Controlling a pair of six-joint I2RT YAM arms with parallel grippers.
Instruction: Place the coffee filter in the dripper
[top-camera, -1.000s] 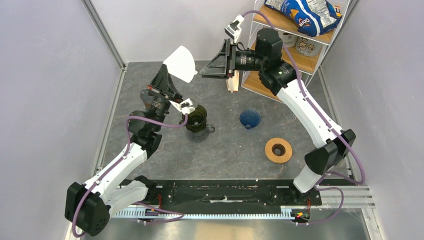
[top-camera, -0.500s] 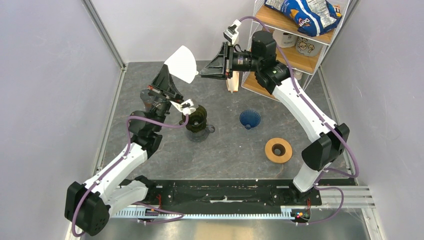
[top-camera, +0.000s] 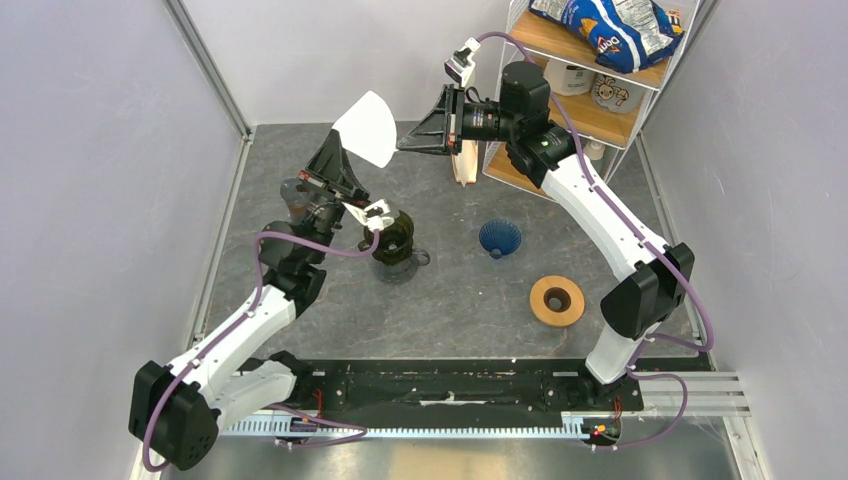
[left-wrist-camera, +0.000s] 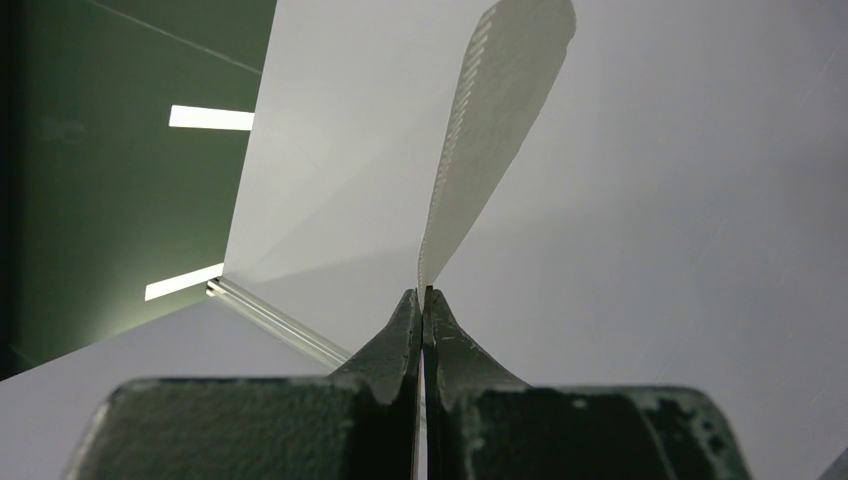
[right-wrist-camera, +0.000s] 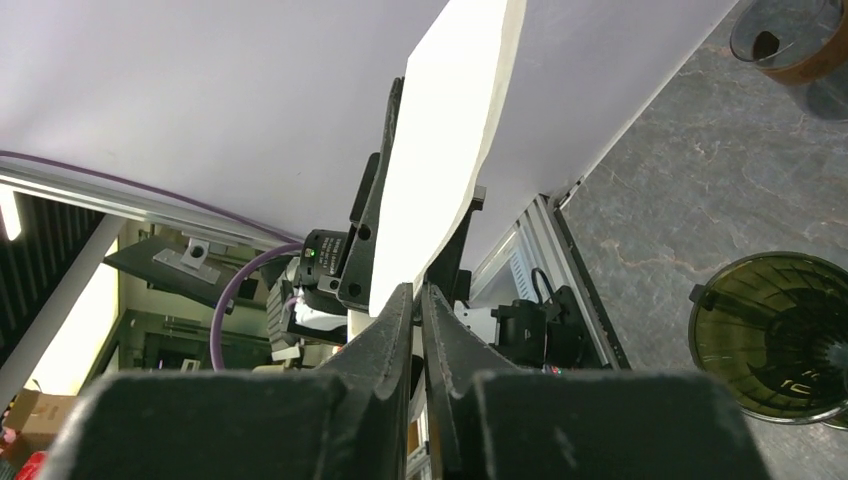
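Left wrist view: the left pincer (left-wrist-camera: 424, 292) clamps the coffee filter (left-wrist-camera: 340, 180), a thin off-white paper fan with a crimped seam, rising from its tips. The right pincer (right-wrist-camera: 416, 288), nearly closed, meets the paper's edge (grip unclear); the translucent olive dripper (right-wrist-camera: 768, 335) stands below.

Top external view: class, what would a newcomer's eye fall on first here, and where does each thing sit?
The white coffee filter stands out, held in the air over the far middle of the table and pinched at its lower edge by the left gripper. The right gripper, tips closed, meets its right edge from the shelf side. Nearer the arms' bases, the dark green dripper stands empty.
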